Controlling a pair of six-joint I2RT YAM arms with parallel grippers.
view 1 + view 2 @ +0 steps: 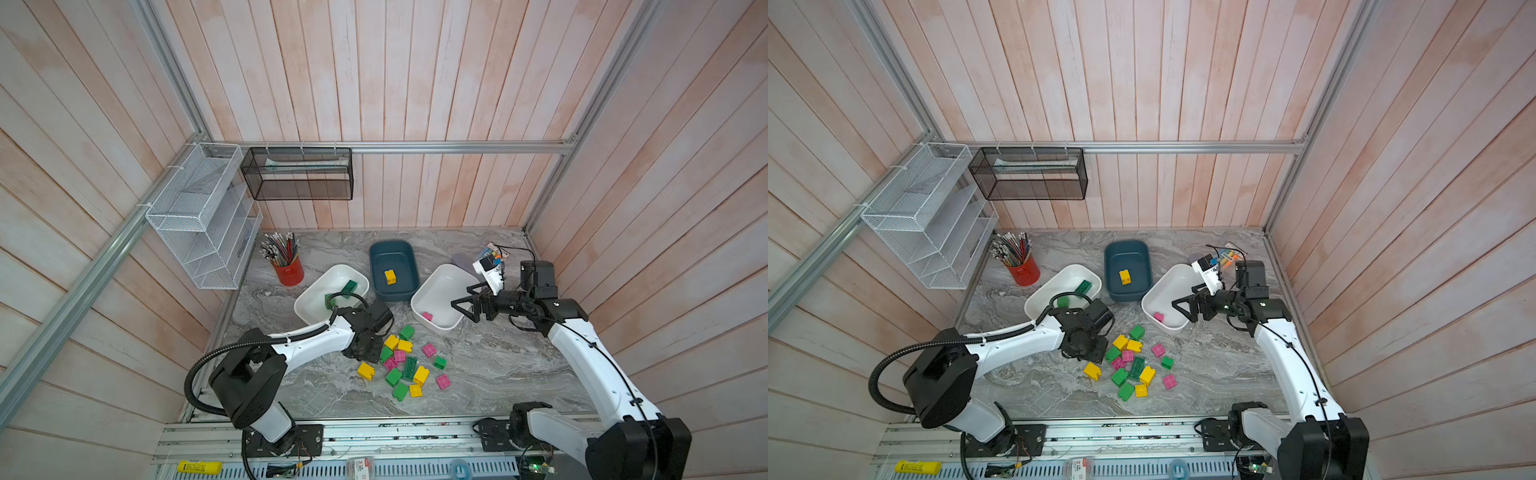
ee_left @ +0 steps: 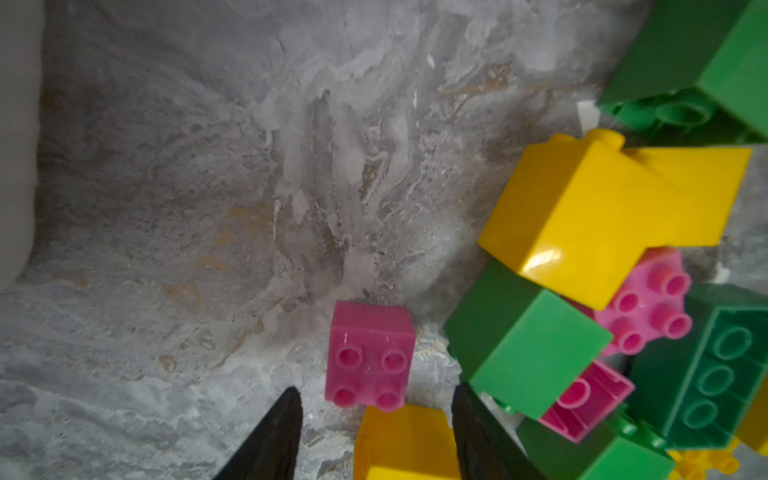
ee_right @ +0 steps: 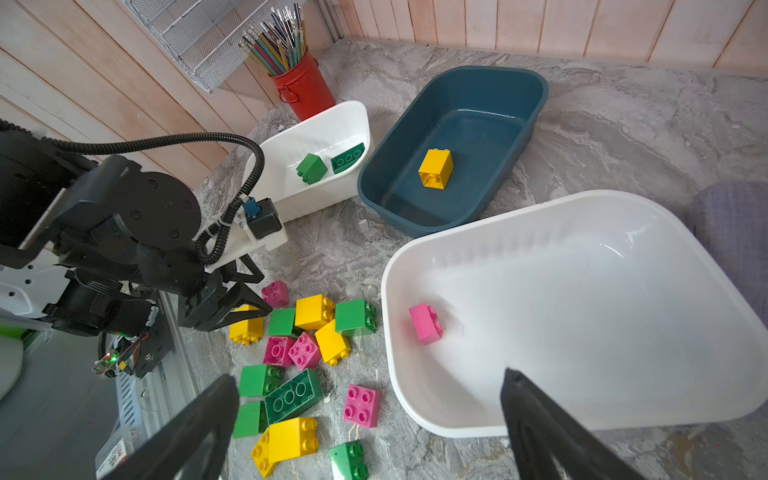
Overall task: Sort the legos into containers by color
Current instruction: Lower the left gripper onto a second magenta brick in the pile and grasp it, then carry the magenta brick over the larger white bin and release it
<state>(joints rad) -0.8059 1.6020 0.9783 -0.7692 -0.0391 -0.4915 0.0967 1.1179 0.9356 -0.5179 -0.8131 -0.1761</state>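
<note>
Since most of the legos (image 1: 405, 345) lie loose in one heap on the marble tabletop (image 1: 519, 374), just in front of the three containers, we enter the sort as barely begun.

Left white tub (image 1: 316, 305): two green bricks (image 1: 349, 286).
Teal tub (image 1: 374, 249): one yellow lego (image 1: 390, 276).
Right white tub (image 1: 436, 291): one pink lego (image 1: 427, 316).
Left gripper (image 2: 374, 390): down at the heap's edge, jaws partly apart and closing in on a pink brick. We see a gap at one finger, so we judge it not yet clamped. The pink brick (image 2: 370, 353) sits just beyond the fingertips.
Right gripper (image 3: 365, 388): spread wide, empty, above the near rim of the right white tub.

Step in hand, as we judge it: take the pink brick for the right white tub. We recommend squaring the fingers on its flat sides, closing until both bear, then lifting straight up so the yellow and green neighbours are not dragged along.
</note>
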